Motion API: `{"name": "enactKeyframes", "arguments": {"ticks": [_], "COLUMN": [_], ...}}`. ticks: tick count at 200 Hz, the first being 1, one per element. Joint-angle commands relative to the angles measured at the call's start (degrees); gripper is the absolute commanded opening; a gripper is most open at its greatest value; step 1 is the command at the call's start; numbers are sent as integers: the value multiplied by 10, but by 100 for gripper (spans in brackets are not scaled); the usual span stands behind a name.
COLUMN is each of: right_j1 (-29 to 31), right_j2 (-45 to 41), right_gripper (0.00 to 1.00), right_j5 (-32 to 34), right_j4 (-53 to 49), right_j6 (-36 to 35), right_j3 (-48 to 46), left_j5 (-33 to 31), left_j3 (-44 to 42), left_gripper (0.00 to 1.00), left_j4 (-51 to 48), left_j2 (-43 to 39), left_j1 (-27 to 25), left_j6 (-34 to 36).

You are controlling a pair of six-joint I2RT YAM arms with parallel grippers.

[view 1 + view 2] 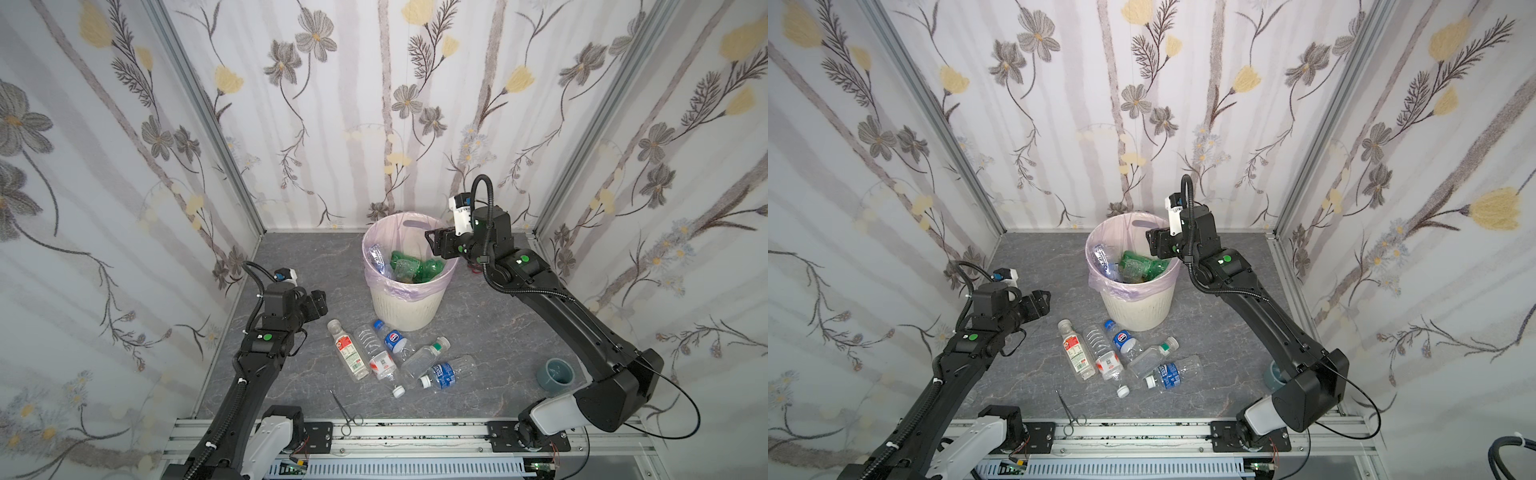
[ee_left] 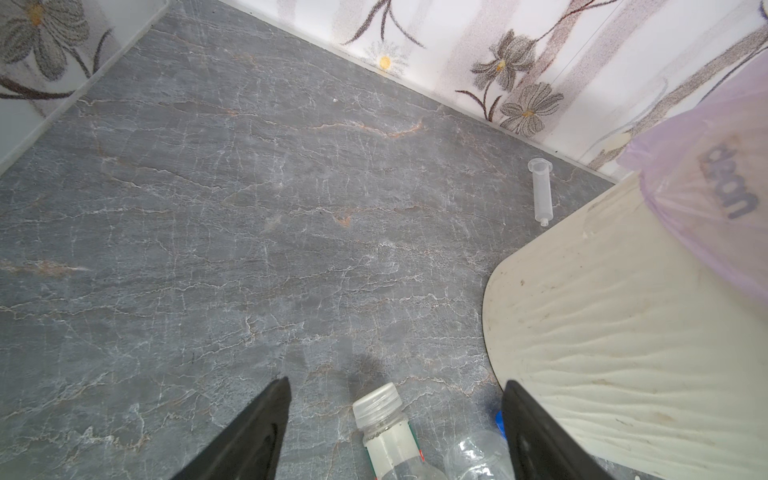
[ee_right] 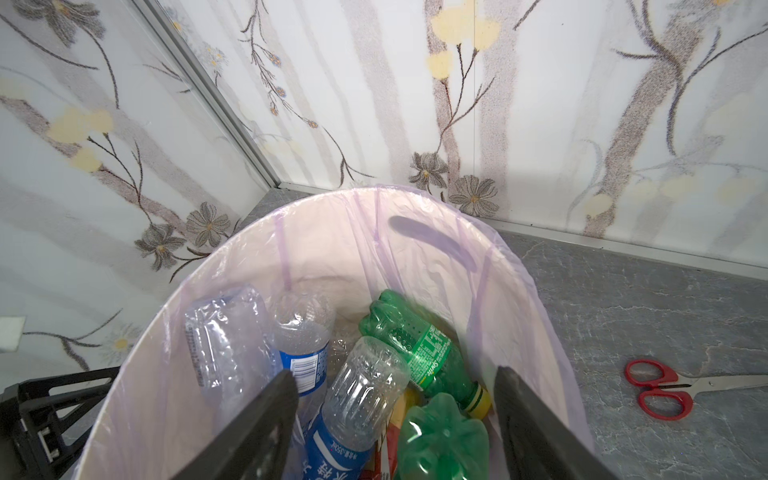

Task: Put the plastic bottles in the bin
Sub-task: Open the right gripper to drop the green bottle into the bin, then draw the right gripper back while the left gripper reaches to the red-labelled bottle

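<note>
Several plastic bottles (image 1: 348,352) lie by the bin (image 1: 399,309) (right pincer (image 3: 395,374) gapes above).

Top views: stereo pair, mounted high at front, tilted down twd back wall (image 1: 374,124). Both take in whole floor (image 1: 291,374), bin (image 1: 407,309), loose bottles (image 1: 442,374). L wrist cam: low, close to floor, sees bin's outer side. R wrist cam: close above bin, looks down inside. Bin common to all four.

right gripper (image 1: 430,242) over bin (image 1: 401,309) rim. green and clear bottles (image 1: 409,266) inside, five more on floor in front.
</note>
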Motion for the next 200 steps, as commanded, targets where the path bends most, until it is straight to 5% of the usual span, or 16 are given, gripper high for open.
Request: {"name": "enactKeyframes", "arguments": {"ticks": [1,82,134,200], "right_j1": [1,-16,-72,-117], "right_j2": [-48,-237,-349,-377], "right_gripper": [77,83,86,90], "right_j5": [18,112,113,101], "right_j4": [67,90,60,64], "right_j6": [-4,-4,25,34], "right_j3": [-44,-223,-340,-413], "left_j5": [-3,4,22,-16], "left_j3": [-2,-2,-11,-43], "left_gripper": [81,81,79,79], "left_j4": [17,16,14,2], "left_j2": [0,12,18,9], "left_j1": [0,1,-6,-85], "left_j6": [-3,-4,-33,-124]}}
